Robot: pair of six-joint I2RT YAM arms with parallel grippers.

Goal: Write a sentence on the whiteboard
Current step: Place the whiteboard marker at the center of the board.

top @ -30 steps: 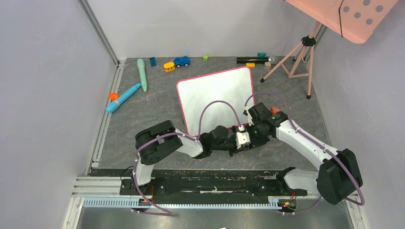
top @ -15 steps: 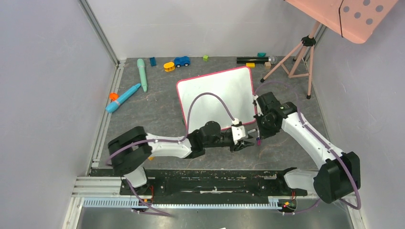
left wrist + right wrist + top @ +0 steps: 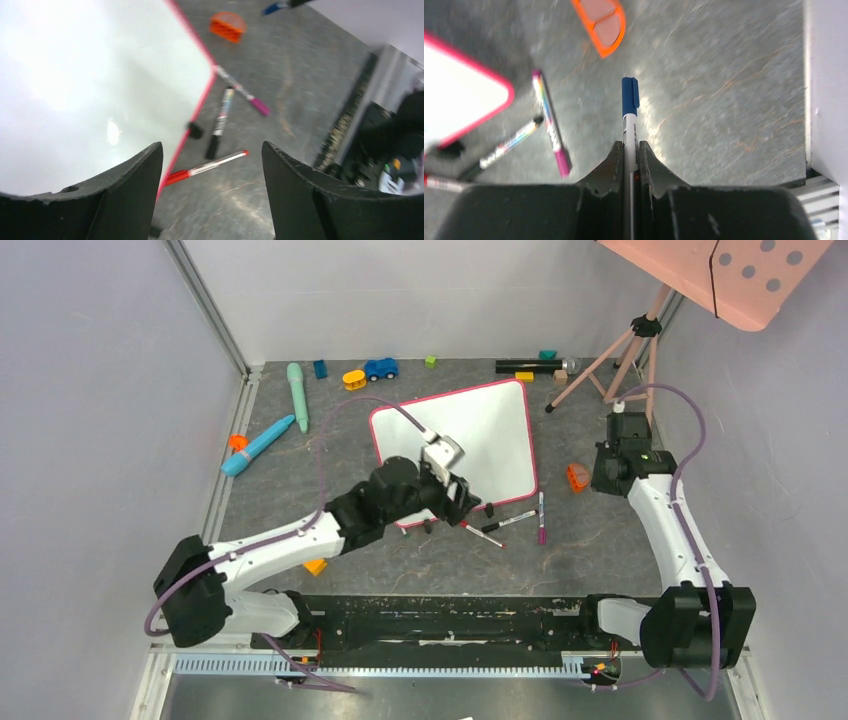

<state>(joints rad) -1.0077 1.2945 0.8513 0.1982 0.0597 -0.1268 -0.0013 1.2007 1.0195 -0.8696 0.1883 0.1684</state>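
Whiteboard (image 3: pixel 480 430) lying on the desk (image 3: pixel 330 460).
Left hand (image 3: pixel 210 150) hovers spread above its near corner; right hand (image 3: pixel 629 145) pinches a blue-capped marker (image 3: pixel 629 107).

Grey stone-look mat (image 3: pixel 590 540) underfoot; pale lavender walls (image 3: pixel 100 390) around; wooden tripod (image 3: pixel 645 327) back right; pink dotted panel (image 3: pixel 740 275) above.

The left arm (image 3: pixel 270 552) and the right arm (image 3: pixel 668 532) are built alike, with slim white links joined by bulky, rounded black joint housings. A thin purple cable (image 3: pixel 322 455) runs in loose loops along each arm. A small white block (image 3: pixel 441 452) sits at the left wrist. The left pincer (image 3: pixel 211 165) has two broad matte black fingers (image 3: pixel 125 195) with curved inner faces and scuffed, grainy edges. The right pincer (image 3: pixel 630 150) has the same black fingers, narrowing toward their tips.
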